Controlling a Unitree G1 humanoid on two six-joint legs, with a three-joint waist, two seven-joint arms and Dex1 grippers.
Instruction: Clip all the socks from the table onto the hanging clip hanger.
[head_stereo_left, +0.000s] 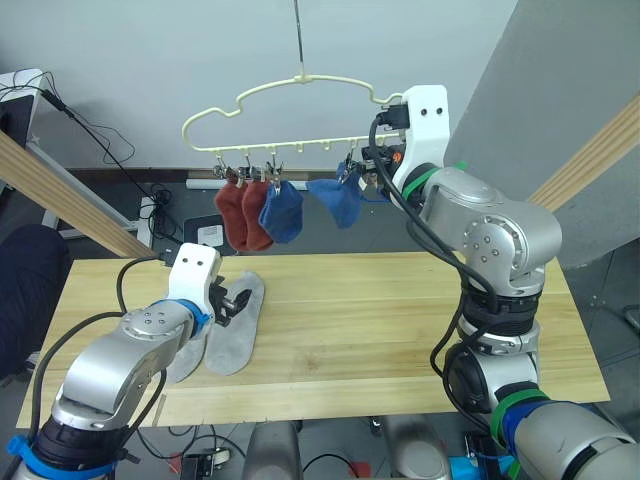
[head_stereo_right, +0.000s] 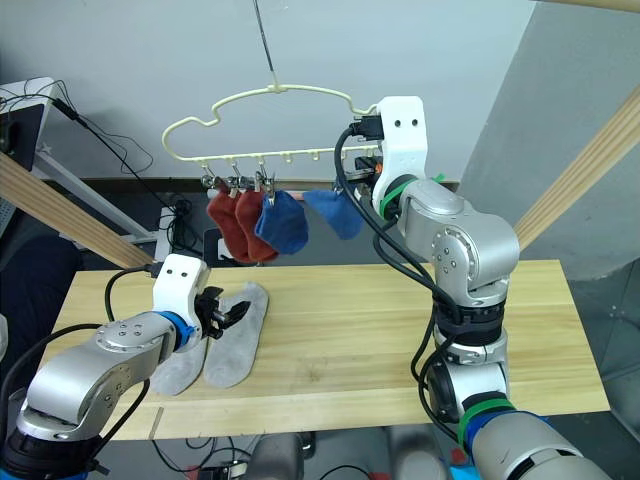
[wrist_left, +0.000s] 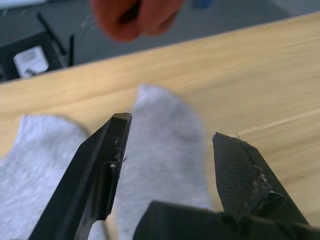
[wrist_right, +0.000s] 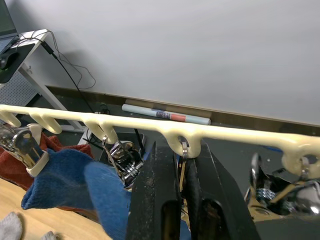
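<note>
Left tool (wrist_left: 170, 135) agape over grey sock (wrist_left: 165, 150) on table (wrist_left: 250, 80).

Head views overlook the table (head_stereo_left: 400, 320); wrist views sit close to socks and hanger.

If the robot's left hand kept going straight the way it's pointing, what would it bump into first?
Most likely the light grey sock lying on the table. The left hand is open and aimed at it, the sock lying between its fingers' line.

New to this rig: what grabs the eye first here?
The yellow clip hanger above the table's far edge, with two red socks and two blue socks clipped on. The right hand pinches a clip; the left hand, open, hovers over two grey socks.
</note>
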